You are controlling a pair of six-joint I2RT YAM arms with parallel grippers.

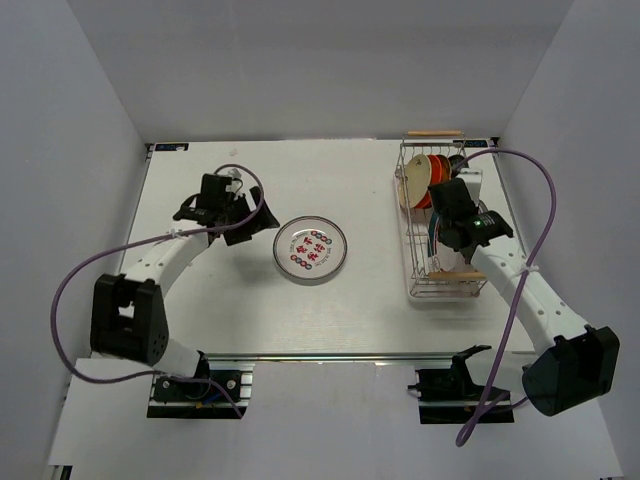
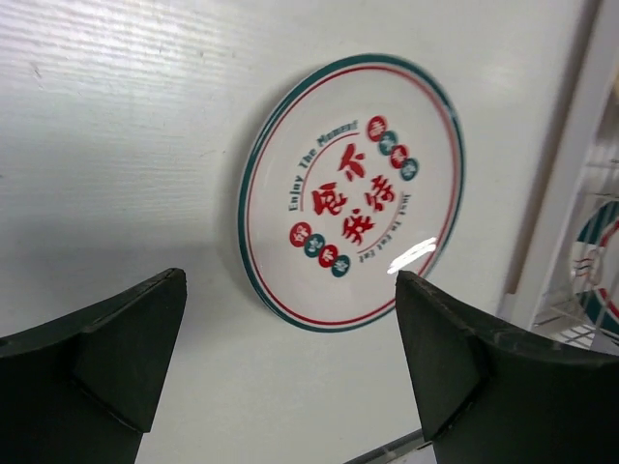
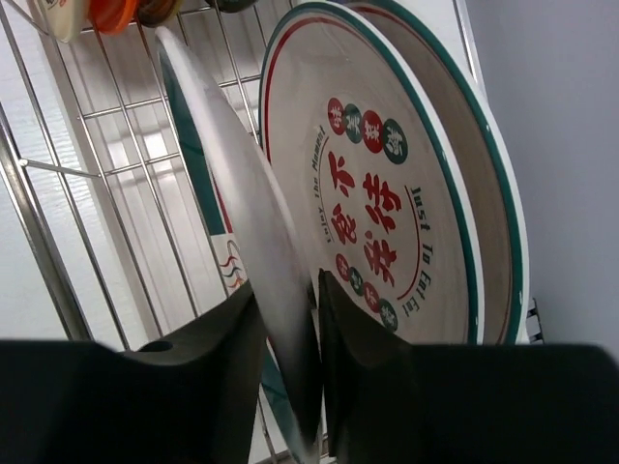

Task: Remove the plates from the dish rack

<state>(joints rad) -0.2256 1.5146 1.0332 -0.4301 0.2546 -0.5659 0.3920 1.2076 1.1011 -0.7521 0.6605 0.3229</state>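
Observation:
The dish rack (image 1: 443, 290) stands at the right of the table. In it stand a cream-backed plate (image 1: 411, 182), an orange-red plate (image 1: 436, 172) and a dark plate (image 1: 457, 161) at the far end. My right gripper (image 1: 447, 207) is inside the rack. In the right wrist view it (image 3: 288, 290) is shut on the rim of a white plate (image 3: 232, 193) seen edge-on. Another plate with a green-red rim (image 3: 387, 184) stands just behind it. A white plate with a green-red rim and red marks (image 1: 311, 249) lies flat on the table. My left gripper (image 1: 243, 217) is open and empty to its left (image 2: 290, 290).
The rack's wooden handles lie at its far end (image 1: 434, 133) and near end (image 1: 458, 276). White walls enclose the table on three sides. The rack's wires (image 3: 97, 193) run close beside my right fingers. In the left wrist view the rack's edge (image 2: 580, 174) shows right of the flat plate (image 2: 353, 193).

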